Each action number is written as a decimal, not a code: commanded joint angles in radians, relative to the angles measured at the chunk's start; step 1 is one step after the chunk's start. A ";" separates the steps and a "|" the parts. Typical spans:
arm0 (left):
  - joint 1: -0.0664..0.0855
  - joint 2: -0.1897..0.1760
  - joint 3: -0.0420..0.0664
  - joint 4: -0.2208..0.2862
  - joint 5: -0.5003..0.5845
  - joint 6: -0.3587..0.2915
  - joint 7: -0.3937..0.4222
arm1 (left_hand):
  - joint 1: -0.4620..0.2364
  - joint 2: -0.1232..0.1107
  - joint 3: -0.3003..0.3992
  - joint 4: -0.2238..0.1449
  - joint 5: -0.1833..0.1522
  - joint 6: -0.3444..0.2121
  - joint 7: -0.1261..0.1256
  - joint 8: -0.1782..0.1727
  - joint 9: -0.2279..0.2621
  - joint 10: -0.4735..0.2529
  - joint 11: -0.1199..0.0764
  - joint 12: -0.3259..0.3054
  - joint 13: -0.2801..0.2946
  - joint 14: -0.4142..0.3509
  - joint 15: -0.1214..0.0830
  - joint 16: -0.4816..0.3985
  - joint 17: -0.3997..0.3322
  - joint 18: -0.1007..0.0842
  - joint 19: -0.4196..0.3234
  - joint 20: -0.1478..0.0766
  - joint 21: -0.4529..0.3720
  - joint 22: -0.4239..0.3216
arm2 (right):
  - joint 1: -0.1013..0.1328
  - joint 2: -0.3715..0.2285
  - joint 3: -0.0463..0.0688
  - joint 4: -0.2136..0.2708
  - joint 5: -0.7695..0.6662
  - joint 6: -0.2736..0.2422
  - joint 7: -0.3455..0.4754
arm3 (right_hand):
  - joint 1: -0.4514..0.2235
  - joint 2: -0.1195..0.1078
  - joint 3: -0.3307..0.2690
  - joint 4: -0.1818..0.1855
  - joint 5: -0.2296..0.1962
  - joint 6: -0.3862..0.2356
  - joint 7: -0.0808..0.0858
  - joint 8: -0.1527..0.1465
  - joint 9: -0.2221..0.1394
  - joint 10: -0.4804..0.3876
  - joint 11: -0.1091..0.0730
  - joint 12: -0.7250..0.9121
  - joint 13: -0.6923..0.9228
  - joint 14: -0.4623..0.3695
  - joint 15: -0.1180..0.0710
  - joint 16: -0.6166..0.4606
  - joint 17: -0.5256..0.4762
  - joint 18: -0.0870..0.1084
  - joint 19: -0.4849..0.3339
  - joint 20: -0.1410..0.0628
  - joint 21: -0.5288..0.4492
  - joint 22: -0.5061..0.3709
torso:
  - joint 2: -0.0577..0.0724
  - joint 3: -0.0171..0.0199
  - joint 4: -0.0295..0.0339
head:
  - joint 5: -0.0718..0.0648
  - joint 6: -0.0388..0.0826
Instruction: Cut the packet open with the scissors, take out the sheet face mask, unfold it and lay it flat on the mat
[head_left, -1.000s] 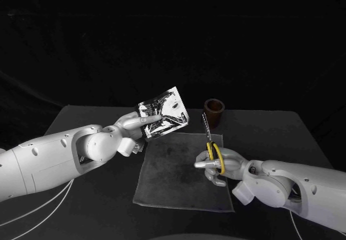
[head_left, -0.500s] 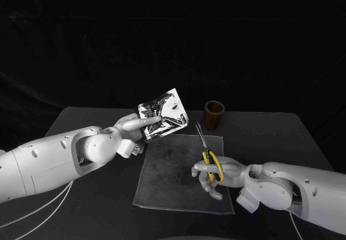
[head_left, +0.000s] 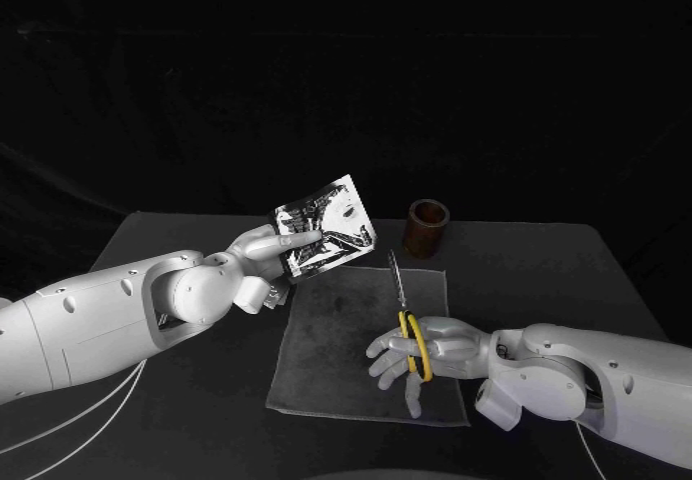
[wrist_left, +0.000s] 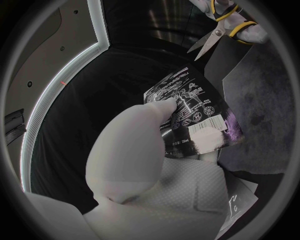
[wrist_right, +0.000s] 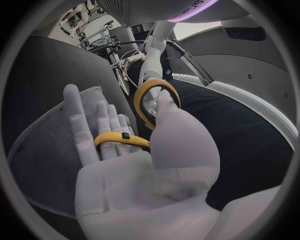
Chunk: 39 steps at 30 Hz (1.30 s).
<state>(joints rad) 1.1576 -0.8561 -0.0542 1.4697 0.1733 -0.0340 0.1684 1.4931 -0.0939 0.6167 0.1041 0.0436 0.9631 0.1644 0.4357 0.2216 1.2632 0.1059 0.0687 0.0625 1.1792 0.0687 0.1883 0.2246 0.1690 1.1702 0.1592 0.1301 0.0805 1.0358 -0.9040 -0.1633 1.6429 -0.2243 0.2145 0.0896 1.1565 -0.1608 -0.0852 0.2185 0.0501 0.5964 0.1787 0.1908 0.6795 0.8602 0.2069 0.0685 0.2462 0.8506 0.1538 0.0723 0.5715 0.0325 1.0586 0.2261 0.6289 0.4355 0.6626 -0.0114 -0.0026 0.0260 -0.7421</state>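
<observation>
Two hands are engaged. My left hand, left of centre in the head view, pinches the packet at its lower left part between thumb and fingers and holds it raised, tilted, above the upper left corner of the mat. No cut is visible on the packet.

My right hand, lower right of centre, holds the scissors: thumb through one yellow loop, fingers through the other, the other fingers extended. The blade tips point up the frame toward the packet, near it but apart. In the left wrist view the blades stand slightly parted.

Probable faults from here:
- The packet is supported on one side only. The free edge may fold away from the blades instead of shearing.
- With my fingers extended, the loop hold looks loose. The scissors may twist on closing.
- A cut placed too deep may slice the mask inside.
- The brown cylinder stands on the surface just beyond the mat. A wide approach may knock it.
</observation>
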 joint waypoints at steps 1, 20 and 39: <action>0.002 0.000 0.001 0.002 -0.002 0.000 0.013 | -0.003 0.006 0.001 -0.009 0.005 0.003 0.004 0.004 0.036 0.008 0.002 -0.005 0.001 0.008 -0.001 -0.006 0.001 0.011 0.005 0.000 0.004 0.002 | -0.001 0.003 0.001 0.004 -0.026 0.032 0.009 | 0.068 0.001 -0.074 0.076 -0.002 -0.020 0.036 -0.012 -0.014 -0.037 0.013 0.001 -0.030 -0.052 0.014 -0.002 -0.030 0.146 -0.004 0.021 -0.014 -0.017 | 0.000 -0.0004 0.0005 | 0.000 0.000; 0.002 0.000 0.001 0.008 -0.002 0.000 0.008 | -0.005 0.006 0.003 -0.012 0.005 0.003 0.005 0.004 0.037 0.009 0.002 -0.005 0.001 0.009 -0.001 -0.006 0.002 0.011 0.005 0.000 0.004 0.002 | -0.002 0.010 0.001 -0.003 -0.020 0.093 0.001 | 0.085 -0.027 -0.115 0.079 0.002 -0.146 0.057 -0.018 -0.047 -0.039 0.015 0.023 -0.084 -0.055 0.015 0.024 -0.083 0.152 0.012 0.029 -0.017 -0.049 | 0.000 -0.0003 -0.0001 | 0.004 -0.008; 0.002 -0.006 0.001 0.009 -0.002 -0.002 0.009 | -0.006 0.006 0.004 -0.014 0.005 0.003 0.005 0.004 0.038 0.009 0.002 -0.005 0.001 0.009 -0.001 -0.006 0.002 0.011 0.005 0.000 0.004 0.002 | -0.001 0.003 0.001 -0.018 0.037 -0.059 0.023 | 0.439 0.115 0.136 0.000 0.119 0.414 -0.138 0.354 0.009 0.590 -0.235 0.358 0.054 0.512 -0.216 0.315 0.048 0.123 0.256 -0.184 0.279 0.183 | 0.000 -0.0003 -0.0007 | 0.002 -0.010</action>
<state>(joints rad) 1.1579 -0.8608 -0.0543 1.4755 0.1733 -0.0407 0.1665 1.4883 -0.0988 0.6207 0.0948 0.0457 0.9633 0.1646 0.4358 0.2217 1.2650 0.1112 0.0688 0.0626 1.1807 0.0703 0.1883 0.2261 0.1613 1.1702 0.1592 0.1300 0.0805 1.0345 -0.8993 -0.1631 1.6266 -0.2146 0.2222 0.0924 1.5848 -0.0218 0.0184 0.2092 0.1571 0.9904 0.0509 0.5187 0.6664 1.3479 0.0166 0.3893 0.2511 1.3115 -0.0283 0.3750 0.6013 0.0274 1.2730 0.0635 0.8539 0.5573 0.6623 -0.0114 -0.0035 0.0287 -0.7518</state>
